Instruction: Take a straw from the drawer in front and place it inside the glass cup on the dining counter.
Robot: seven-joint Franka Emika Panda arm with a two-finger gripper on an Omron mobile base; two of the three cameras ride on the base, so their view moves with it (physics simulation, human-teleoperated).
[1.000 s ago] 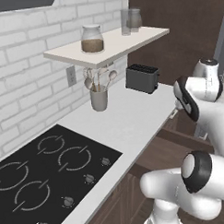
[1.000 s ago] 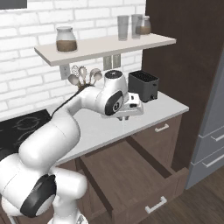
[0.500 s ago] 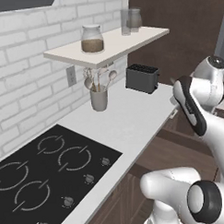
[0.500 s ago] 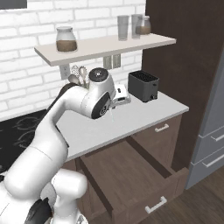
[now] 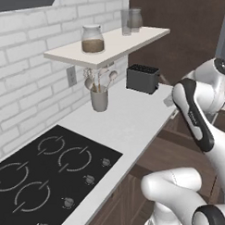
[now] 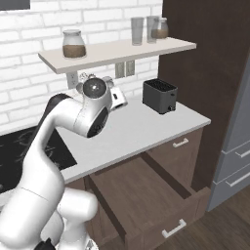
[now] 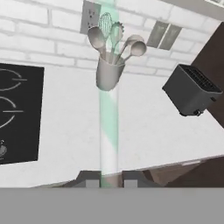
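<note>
Holding straw; spoons in utensil holder.

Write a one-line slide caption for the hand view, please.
Gripper holds the straw upright before the utensil holder.

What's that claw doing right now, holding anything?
Gripper: shut on the straw, which sticks straight out from between the fingertips.

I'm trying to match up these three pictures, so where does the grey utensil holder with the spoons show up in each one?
Left base view: utensil holder upper centre, on the worktop under the shelf.
Right base view: just its spoon tops peek out at upper left, by the arm's wrist; the holder itself is hidden.
Hand view: upper centre, behind the straw.
Shared landmark: the black toaster to its right.
</note>
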